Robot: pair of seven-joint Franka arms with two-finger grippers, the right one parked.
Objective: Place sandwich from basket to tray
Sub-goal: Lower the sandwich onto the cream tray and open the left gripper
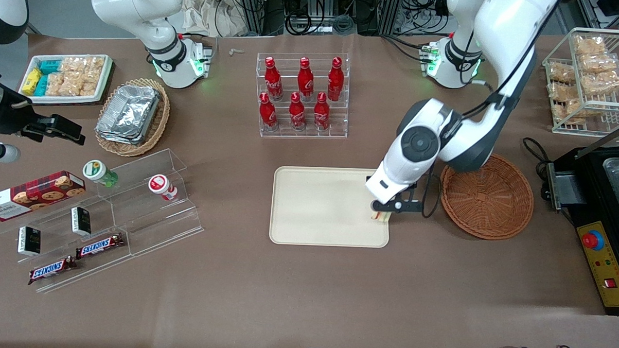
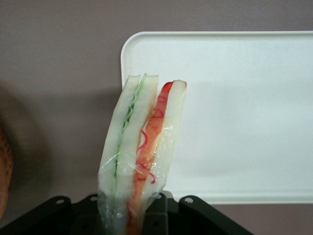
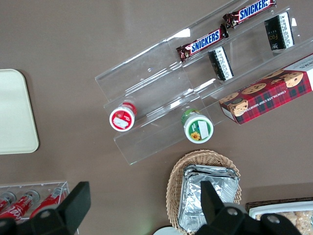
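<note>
Gripper: the gripper [image 1: 381, 213] hangs right of frame centre, over the tray's [image 1: 313, 210] edge nearest the basket [image 1: 493, 206]; fingers clamped on the sandwich.
Sandwich: the sandwich [image 2: 142, 147], wrapped in clear film, held above the tray's corner.
Basket: on the tabletop [image 1: 305, 297], beside the tray.

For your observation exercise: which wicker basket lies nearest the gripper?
The round reddish-brown basket, empty, beside the gripper holding the sandwich; the paler one holds foil trays.

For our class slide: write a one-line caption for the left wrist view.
The pincer holds the wrapped sandwich above the cream tray's edge.
</note>
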